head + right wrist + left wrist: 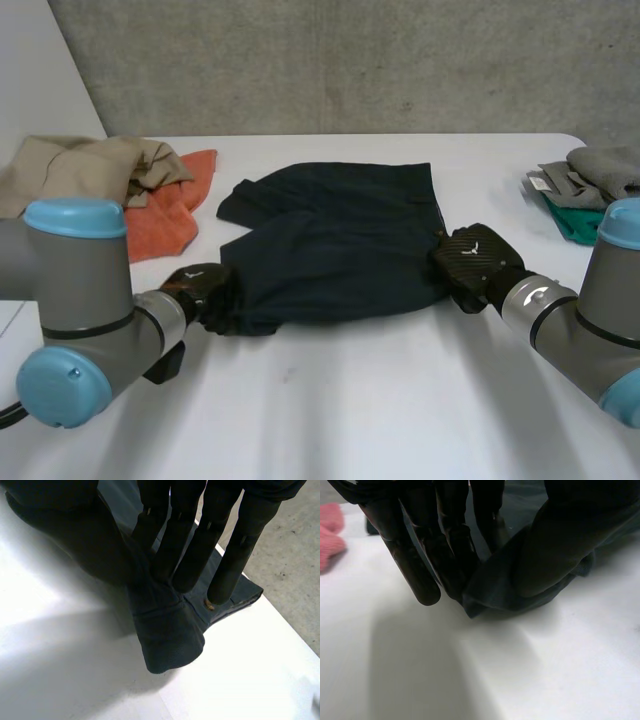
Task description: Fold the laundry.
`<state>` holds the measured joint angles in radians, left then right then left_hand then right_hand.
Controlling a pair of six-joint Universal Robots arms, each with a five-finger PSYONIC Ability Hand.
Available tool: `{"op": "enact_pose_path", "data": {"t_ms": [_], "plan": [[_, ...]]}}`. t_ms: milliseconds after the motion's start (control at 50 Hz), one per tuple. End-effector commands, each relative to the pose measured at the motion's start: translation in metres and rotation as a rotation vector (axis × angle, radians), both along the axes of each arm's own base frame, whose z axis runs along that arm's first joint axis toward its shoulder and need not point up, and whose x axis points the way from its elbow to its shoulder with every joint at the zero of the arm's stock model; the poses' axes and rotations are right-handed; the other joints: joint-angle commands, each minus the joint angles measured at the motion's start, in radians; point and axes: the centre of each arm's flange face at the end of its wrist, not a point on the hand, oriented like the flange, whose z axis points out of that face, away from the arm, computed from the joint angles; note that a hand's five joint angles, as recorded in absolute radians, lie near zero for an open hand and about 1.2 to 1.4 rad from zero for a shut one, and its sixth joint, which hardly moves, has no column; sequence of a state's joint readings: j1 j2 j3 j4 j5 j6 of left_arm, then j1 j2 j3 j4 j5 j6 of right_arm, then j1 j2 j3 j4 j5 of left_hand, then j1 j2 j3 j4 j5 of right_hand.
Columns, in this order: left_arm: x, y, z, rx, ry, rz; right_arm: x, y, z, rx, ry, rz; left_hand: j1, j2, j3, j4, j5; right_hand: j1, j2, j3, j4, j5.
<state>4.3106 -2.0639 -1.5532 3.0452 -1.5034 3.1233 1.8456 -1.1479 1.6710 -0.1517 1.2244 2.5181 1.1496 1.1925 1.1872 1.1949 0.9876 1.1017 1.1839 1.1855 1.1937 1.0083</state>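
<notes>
Dark navy garment [335,240] spread flat, centre; near corners bunched.

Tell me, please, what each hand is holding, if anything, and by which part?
Both hold the dark blue garment. The left hand pinches its near left corner, and the right hand pinches its near right corner.

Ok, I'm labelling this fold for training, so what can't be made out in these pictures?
Head view: the right hand's fingertips, hidden under its own back.
Head view: the tan cloth and the grey clothes, each cut off by an edge.
Left wrist view: most of the dark garment, blocked by the left hand.
</notes>
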Motion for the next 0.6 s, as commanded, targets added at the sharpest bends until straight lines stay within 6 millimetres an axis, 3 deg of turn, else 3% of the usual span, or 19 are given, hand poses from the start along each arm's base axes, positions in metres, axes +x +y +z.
{"op": "enact_pose_path", "data": {"t_ms": [20,160,220,280,360,420,500,560,600], "plan": [[0.015,0.025,0.025,-0.038,-0.139,-0.027,-0.008,0.024,0.008,0.06,0.147,0.06,0.247,0.204,0.209,0.201,0.234,0.295,0.212,0.211,0.203,0.213],[0.032,0.093,0.031,-0.008,-0.418,-0.28,-0.031,0.079,0.024,0.296,0.386,0.197,0.247,0.204,0.209,0.201,0.234,0.295,0.212,0.211,0.203,0.213],[0.036,0.122,0.03,-0.001,-0.507,-0.384,-0.038,0.093,0.033,0.348,0.411,0.233,0.247,0.204,0.209,0.201,0.234,0.295,0.212,0.211,0.203,0.213],[0.037,0.13,0.029,-0.017,-0.547,-0.422,-0.039,0.095,0.036,0.332,0.413,0.252,0.247,0.204,0.209,0.201,0.234,0.295,0.212,0.211,0.203,0.213],[0.03,0.118,0.026,-0.092,-0.548,-0.41,-0.035,0.096,0.034,0.315,0.414,0.273,0.247,0.204,0.209,0.201,0.234,0.295,0.212,0.211,0.203,0.213],[0.017,0.094,0.021,-0.17,-0.53,-0.381,-0.028,0.088,0.027,0.296,0.403,0.266,0.247,0.204,0.209,0.201,0.234,0.295,0.212,0.211,0.203,0.213],[-0.002,0.057,0.019,-0.279,-0.497,-0.337,-0.018,0.059,0.019,0.233,0.363,0.193,0.247,0.204,0.209,0.201,0.234,0.295,0.212,0.211,0.203,0.213],[-0.019,0.024,0.029,-0.397,-0.456,-0.297,-0.009,0.028,0.018,0.165,0.328,0.106,0.247,0.204,0.209,0.201,0.234,0.295,0.212,0.211,0.203,0.213],[-0.031,-0.001,0.044,-0.504,-0.422,-0.266,0.0,0.003,0.028,0.075,0.283,0.041,0.247,0.204,0.209,0.201,0.234,0.295,0.212,0.211,0.203,0.213]]}}
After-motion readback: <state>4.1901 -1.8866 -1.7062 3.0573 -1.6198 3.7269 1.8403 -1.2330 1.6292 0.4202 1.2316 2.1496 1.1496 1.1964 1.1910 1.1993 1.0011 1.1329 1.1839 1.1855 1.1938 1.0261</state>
